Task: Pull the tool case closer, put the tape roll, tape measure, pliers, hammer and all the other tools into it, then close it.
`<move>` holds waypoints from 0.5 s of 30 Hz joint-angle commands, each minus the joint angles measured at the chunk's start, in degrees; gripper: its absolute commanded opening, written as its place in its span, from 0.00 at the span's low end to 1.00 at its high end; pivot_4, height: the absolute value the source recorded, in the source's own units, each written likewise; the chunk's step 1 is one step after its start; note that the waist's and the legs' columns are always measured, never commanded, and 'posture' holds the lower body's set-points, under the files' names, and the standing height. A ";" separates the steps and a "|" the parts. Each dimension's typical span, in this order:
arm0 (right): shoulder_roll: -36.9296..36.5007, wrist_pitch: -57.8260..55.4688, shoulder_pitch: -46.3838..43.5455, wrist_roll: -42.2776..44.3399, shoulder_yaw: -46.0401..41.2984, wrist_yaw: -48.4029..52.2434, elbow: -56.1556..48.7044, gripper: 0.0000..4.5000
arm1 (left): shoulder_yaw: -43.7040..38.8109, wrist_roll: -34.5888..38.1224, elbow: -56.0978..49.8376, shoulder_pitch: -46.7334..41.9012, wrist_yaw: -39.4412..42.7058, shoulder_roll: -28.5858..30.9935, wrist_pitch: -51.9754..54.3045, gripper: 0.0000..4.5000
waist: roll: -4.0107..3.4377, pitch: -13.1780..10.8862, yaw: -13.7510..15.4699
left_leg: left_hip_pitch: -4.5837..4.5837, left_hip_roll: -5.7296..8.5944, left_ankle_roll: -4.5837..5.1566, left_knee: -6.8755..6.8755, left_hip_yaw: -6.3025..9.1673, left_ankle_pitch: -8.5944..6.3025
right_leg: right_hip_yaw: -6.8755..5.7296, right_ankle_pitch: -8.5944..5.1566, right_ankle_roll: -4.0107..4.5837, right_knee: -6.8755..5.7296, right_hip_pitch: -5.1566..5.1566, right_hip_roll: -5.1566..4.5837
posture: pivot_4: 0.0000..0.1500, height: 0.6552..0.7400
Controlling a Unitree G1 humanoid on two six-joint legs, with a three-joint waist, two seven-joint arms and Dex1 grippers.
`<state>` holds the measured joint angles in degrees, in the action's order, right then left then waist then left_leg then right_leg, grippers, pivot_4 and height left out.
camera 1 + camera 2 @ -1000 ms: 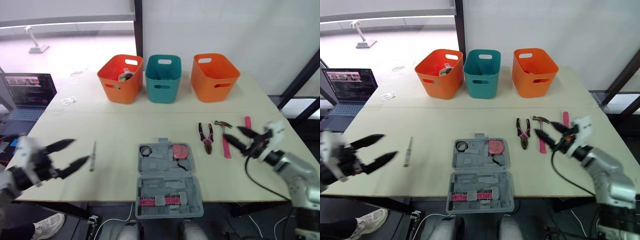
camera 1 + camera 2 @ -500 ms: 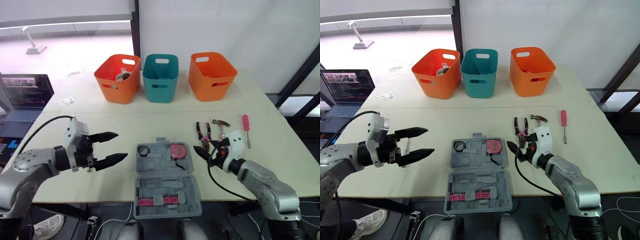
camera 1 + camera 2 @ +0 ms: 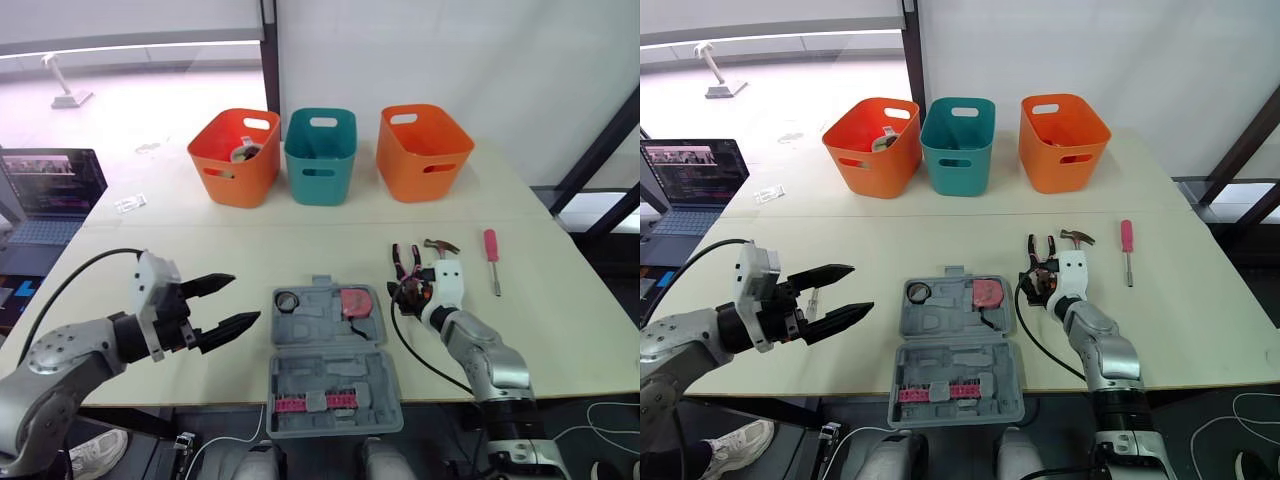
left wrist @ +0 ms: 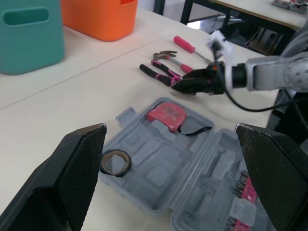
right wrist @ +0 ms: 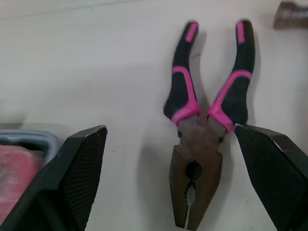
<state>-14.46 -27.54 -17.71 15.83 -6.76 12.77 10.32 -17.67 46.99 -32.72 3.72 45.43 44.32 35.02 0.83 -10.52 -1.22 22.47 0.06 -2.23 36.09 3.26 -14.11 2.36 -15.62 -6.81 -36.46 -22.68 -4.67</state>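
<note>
The grey tool case (image 3: 335,372) lies open at the table's near edge, with the tape roll (image 3: 291,299) and the pink tape measure (image 3: 360,301) in its far half. Right of it lie the pink-handled pliers (image 5: 202,130), the hammer (image 3: 440,247) and a pink screwdriver (image 3: 491,255). My right gripper (image 3: 405,292) is open just above the table, its fingers either side of the pliers' head. My left gripper (image 3: 235,300) hangs open left of the case, holding nothing. A small screwdriver (image 3: 813,298) lies beneath the left gripper.
Two orange bins (image 3: 238,155) (image 3: 425,150) and a teal bin (image 3: 321,155) stand in a row at the back. A laptop (image 3: 50,195) sits off the table's left side. Bare tabletop (image 3: 300,245) lies between the bins and the case.
Both arms have swung in from the table's sides toward the case. In the last half second the right gripper has closed in on the pliers' head and the left gripper has barely moved.
</note>
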 commanded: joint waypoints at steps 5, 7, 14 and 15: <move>1.40 4.55 -0.54 -2.09 -0.09 -0.24 2.60 0.94 | -2.25 0.49 -1.81 1.30 -0.34 0.37 -0.29 1.00 | 0.00 0.00 0.00 | -0.01 0.00 0.00 0.02 0.01 0.00 | 0.00 0.00 0.00 -0.01 0.01 0.00 | 1.00 1.00; 2.06 5.78 -0.74 -2.19 -0.92 -0.87 3.83 0.80 | -2.25 0.53 -1.62 1.13 -0.40 0.20 -0.43 1.00 | 0.00 0.00 -0.04 | -0.01 0.00 0.00 0.02 0.01 0.00 | 0.00 0.00 0.00 -0.01 0.01 0.01 | 1.00 1.00; 2.66 8.08 -0.44 -3.00 -1.23 -0.84 5.37 0.21 | -1.53 -0.18 -1.37 1.37 0.46 -0.18 -1.03 1.00 | 0.00 0.00 -0.27 | -0.02 0.00 0.00 0.01 0.02 0.00 | 0.00 0.00 0.00 -0.02 0.01 0.01 | 1.00 1.00; 2.68 8.20 -0.47 -3.01 -1.33 -0.73 5.25 0.21 | -1.38 -0.37 -1.22 1.23 0.52 -0.25 -1.13 1.00 | 0.00 0.00 -0.27 | -0.02 0.00 0.00 0.01 0.02 0.00 | 0.00 0.00 0.00 -0.02 0.01 0.01 | 1.00 1.00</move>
<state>-12.27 -20.26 -18.31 12.61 -7.93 11.74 16.27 -18.76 46.79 -32.84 4.93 45.63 44.30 35.24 0.83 -10.52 -1.49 22.44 0.06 -2.23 36.11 3.28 -14.11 2.36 -15.62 -6.81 -36.48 -22.66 -4.66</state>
